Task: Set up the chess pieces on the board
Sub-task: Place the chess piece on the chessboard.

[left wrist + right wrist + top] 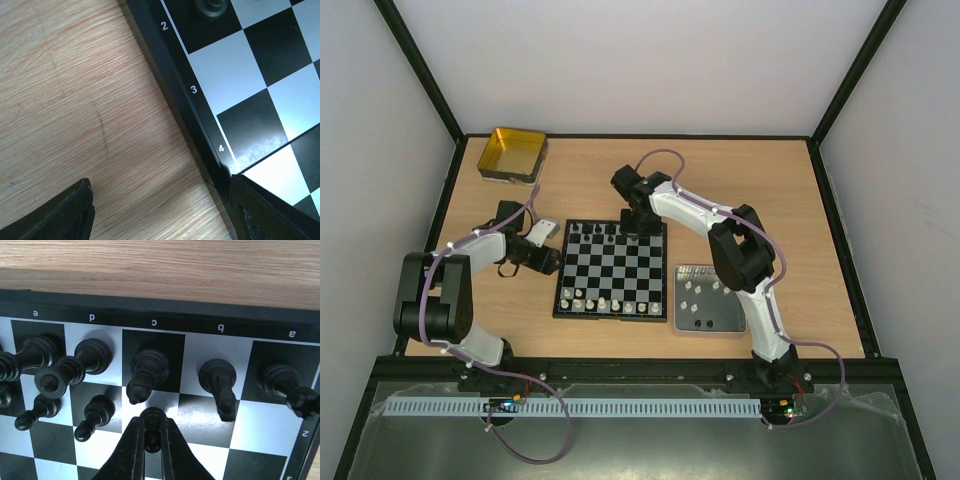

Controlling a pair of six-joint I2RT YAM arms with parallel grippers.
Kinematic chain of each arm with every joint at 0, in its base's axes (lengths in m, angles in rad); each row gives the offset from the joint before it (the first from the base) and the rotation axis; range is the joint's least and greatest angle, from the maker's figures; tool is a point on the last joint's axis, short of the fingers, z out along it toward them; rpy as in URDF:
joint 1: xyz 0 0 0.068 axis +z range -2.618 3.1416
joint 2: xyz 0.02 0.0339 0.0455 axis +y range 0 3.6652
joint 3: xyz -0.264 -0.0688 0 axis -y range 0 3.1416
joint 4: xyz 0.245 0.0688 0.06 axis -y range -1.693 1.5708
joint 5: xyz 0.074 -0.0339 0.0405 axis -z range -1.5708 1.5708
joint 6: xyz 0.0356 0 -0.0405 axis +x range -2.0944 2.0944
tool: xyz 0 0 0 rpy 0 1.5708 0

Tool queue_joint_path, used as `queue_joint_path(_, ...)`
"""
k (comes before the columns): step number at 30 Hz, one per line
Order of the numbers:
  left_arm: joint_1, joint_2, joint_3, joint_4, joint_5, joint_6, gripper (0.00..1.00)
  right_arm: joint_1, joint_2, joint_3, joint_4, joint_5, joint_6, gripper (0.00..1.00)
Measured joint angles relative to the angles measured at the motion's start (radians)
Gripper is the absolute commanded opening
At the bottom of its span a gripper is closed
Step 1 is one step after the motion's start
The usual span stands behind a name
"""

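Note:
The chessboard lies mid-table, with black pieces on its far rows and white pieces along its near row. My right gripper is shut on a black pawn, which stands on the white square in front of the black bishop in column c; the gripper also shows in the top view. A knight, a rook and other black pieces stand nearby. My left gripper is open and empty, low over the wood at the board's left border.
A grey tray right of the board holds several white and black pieces. A yellow square tin stands at the far left. A small white camera sits on the left arm.

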Motion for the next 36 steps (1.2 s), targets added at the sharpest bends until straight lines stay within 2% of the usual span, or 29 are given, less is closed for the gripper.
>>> queue_joint_path(14,0.006,-0.005,0.0,0.005,-0.015,0.0,0.73,0.0,0.008,0.0,0.0,0.0,-0.002,0.15)
queue_joint_path(36,0.006,-0.005,0.0,0.005,-0.015,0.0,0.73,0.01,0.008,0.0,0.005,-0.022,-0.002,0.11)
